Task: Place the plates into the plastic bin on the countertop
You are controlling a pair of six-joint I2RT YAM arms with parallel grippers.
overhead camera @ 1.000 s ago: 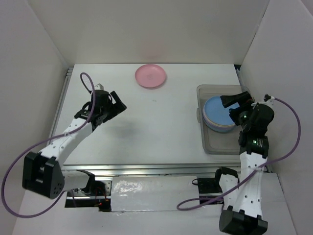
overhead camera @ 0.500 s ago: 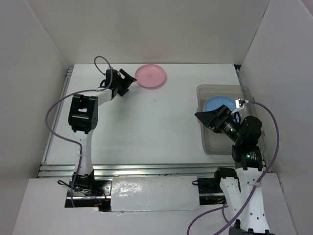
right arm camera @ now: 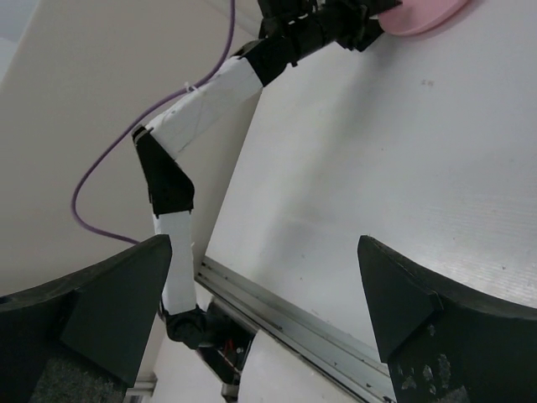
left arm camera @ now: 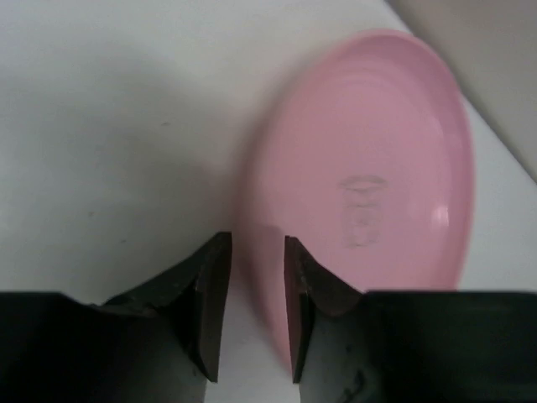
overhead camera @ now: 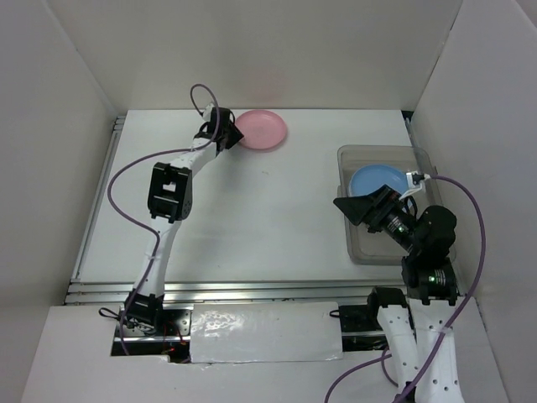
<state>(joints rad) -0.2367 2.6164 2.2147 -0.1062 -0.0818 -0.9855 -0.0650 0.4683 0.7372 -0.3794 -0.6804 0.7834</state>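
A pink plate [overhead camera: 262, 130] [left arm camera: 369, 168] lies at the back of the white countertop [overhead camera: 268, 218]. My left gripper [overhead camera: 228, 134] [left arm camera: 254, 243] is at its left rim. Its jaws stand narrow with the rim between them, one finger over the plate and one outside it. They do not pinch it yet. A blue plate [overhead camera: 377, 180] lies in the clear plastic bin [overhead camera: 369, 248] at the right. My right gripper [overhead camera: 348, 208] [right arm camera: 264, 243] hangs open and empty over the bin's left edge, facing left. The pink plate [right arm camera: 419, 17] also shows at the top of the right wrist view.
White walls close in the countertop at the back and on both sides. A metal rail [overhead camera: 235, 290] runs along its near edge. The left arm [overhead camera: 172, 189] stretches from its base up the left half of the table, with its purple cable looping beside it.
My left arm reached back to the pink plate and its jaws narrowed round the rim; the plate slid slightly right. My right gripper moved away from above the blue plate and turned left, still open.
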